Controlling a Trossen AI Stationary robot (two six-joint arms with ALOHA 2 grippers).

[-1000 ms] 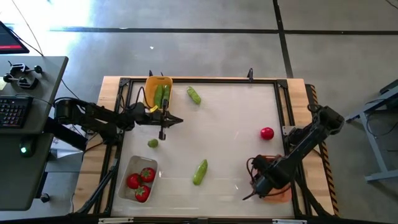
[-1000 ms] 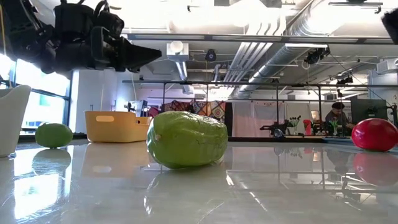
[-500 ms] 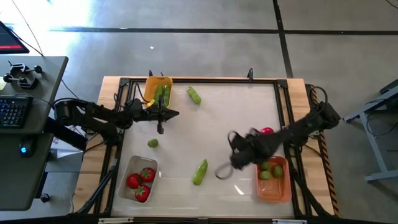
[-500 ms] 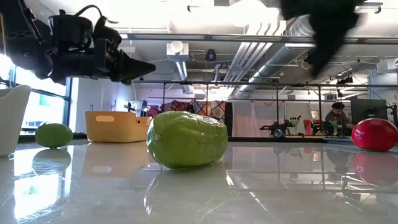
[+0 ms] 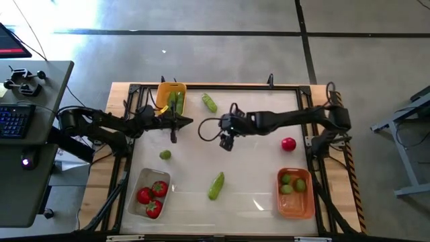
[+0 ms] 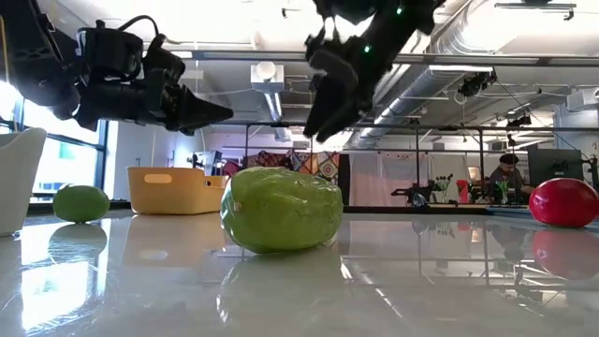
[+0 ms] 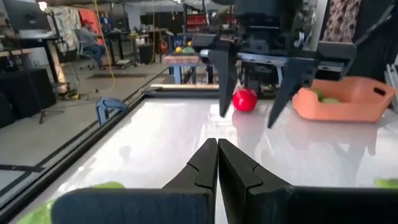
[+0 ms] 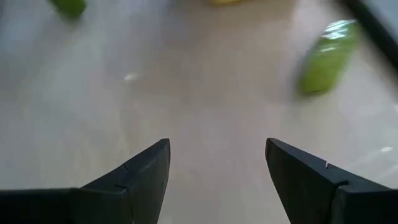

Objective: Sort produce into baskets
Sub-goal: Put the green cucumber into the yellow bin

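The white desk point(image 5: 255, 195) lies mostly bare across its middle and far right. The baskets hug its edges: yellow basket point(image 5: 170, 96) at the far rim holding cucumbers, clear basket point(image 5: 149, 193) near the front left corner with tomatoes, orange basket point(image 5: 295, 193) at front right with limes. The right claw point(image 5: 226, 140) hangs spread and empty above open desk. The left claw point(image 5: 174, 134), pressed together, hovers beside the yellow basket. Loose: two cucumbers point(image 5: 216, 185), a tomato point(image 5: 288, 144), a lime point(image 5: 164, 154).
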